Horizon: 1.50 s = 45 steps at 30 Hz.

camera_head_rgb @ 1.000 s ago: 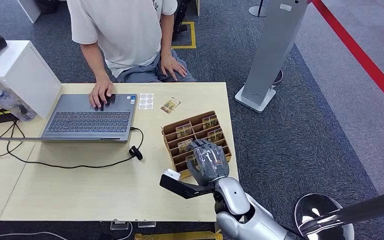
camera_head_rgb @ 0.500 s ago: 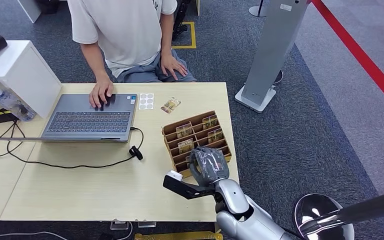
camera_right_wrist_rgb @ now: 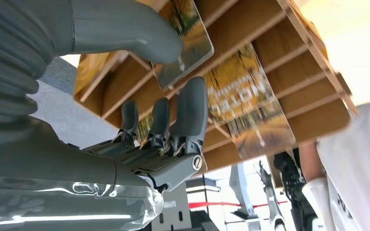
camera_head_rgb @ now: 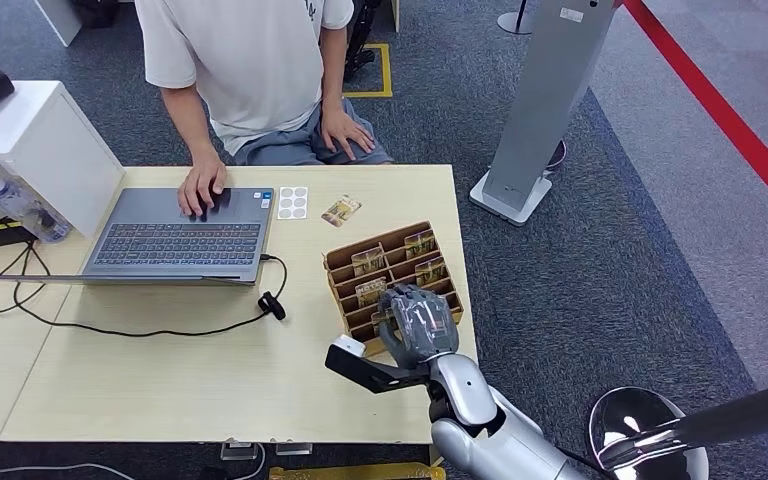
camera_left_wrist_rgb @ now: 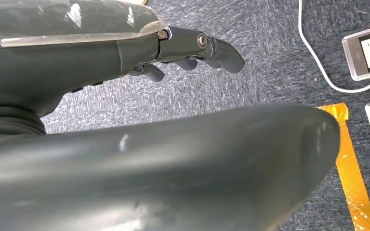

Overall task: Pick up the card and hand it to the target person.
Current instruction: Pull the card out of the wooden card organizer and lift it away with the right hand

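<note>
**Reaching into the card rack: right hand at the near slots**

Hanging low beside the body, the left hand (camera_left_wrist_rgb: 183, 53) points at grey carpet; its fingers lie apart and hold nothing.

Right hand (camera_head_rgb: 418, 322): poised over the near end of the brown slotted cardboard rack (camera_head_rgb: 392, 272), which sits at the near right corner of the pale wooden surface (camera_head_rgb: 160, 370). In the right wrist view the thick grey thumb (camera_right_wrist_rgb: 125, 31) reaches over the face of a glossy yellow-printed card (camera_right_wrist_rgb: 185, 41) while the darker fingers (camera_right_wrist_rgb: 192, 115) curl in behind it, against the slot dividers. The card stands between the open thumb and fingers, still seated in its slot, so the lift is judged not yet done. Neighbouring cards stand tilted in their own compartments, likely angled so that an edge is left proud for grasping.

Further off on the surface: a loose card (camera_head_rgb: 341, 210) lying flat beyond the rack; a white sheet of round stickers (camera_head_rgb: 292, 203) beside it; an open grey laptop (camera_head_rgb: 182, 236) with a black cable (camera_head_rgb: 160, 325) trailing toward the near side.

Farthest: the person in a white T-shirt (camera_head_rgb: 245, 60), seated across the surface, one hand on the laptop, presumably the recipient.
</note>
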Each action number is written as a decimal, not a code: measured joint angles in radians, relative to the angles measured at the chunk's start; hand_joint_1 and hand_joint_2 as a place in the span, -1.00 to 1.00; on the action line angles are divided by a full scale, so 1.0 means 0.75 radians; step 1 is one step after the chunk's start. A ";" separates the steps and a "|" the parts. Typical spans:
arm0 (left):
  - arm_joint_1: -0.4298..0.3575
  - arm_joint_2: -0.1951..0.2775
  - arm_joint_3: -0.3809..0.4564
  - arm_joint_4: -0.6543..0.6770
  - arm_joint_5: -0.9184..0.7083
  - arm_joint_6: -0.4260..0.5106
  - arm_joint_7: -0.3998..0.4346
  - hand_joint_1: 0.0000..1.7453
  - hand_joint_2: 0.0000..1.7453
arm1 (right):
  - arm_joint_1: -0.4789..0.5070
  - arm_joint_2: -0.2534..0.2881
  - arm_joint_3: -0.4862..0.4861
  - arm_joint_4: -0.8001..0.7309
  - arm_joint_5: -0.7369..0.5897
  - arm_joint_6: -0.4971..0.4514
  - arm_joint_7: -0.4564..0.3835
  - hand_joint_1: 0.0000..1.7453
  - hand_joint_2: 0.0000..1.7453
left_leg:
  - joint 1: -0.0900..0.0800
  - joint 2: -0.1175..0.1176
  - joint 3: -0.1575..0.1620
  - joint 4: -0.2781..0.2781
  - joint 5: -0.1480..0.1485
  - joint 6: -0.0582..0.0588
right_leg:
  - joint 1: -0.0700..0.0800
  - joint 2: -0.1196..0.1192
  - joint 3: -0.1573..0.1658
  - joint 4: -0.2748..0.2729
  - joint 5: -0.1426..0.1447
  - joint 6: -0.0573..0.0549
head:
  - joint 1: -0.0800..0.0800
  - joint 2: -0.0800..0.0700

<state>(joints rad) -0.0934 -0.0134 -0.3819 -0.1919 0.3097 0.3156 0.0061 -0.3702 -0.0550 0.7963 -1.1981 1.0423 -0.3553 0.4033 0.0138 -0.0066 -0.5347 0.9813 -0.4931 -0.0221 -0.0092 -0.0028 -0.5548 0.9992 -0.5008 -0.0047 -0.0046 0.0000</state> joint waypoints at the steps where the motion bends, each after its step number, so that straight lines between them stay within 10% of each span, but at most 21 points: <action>1: 0.000 0.000 0.000 0.000 0.002 0.000 -0.001 -1.00 -1.00 | 0.000 -0.001 0.000 -0.018 0.005 0.001 0.005 -0.10 1.00 | 0.000 0.000 0.000 0.000 0.000 0.000 | 0.000 0.000 0.000 0.000 0.000 0.000 | 0.000 0.000; 12: 0.000 0.000 -0.005 0.000 0.006 0.000 -0.003 -1.00 -1.00 | 0.019 -0.019 0.000 -0.111 0.015 0.043 0.021 -0.35 1.00 | 0.000 0.000 0.000 0.000 0.000 0.000 | 0.000 0.000 0.000 0.000 0.000 0.000 | 0.000 0.000; 25: -0.002 0.000 -0.023 0.000 0.006 0.000 0.004 -1.00 -1.00 | 0.021 -0.019 -0.001 -0.049 -0.023 0.039 0.000 0.00 1.00 | 0.000 0.000 0.000 0.000 0.000 0.000 | 0.000 0.000 0.000 0.000 0.000 0.000 | 0.000 0.000; 45: -0.005 0.000 -0.035 0.000 0.013 0.000 0.006 -1.00 -1.00 | -0.006 0.002 -0.001 0.089 -0.064 0.008 -0.038 -0.08 1.00 | 0.000 0.000 0.000 0.000 0.000 0.000 | 0.000 0.000 0.000 0.000 0.000 0.000 | 0.000 0.000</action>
<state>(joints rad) -0.0974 -0.0134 -0.4081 -0.1919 0.3195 0.3155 0.0103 -0.3744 -0.0532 0.7958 -1.1314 0.9940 -0.3496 0.3748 0.0138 -0.0066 -0.5350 0.9813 -0.4931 -0.0221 -0.0092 -0.0028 -0.5548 0.9992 -0.5008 -0.0047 -0.0047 0.0000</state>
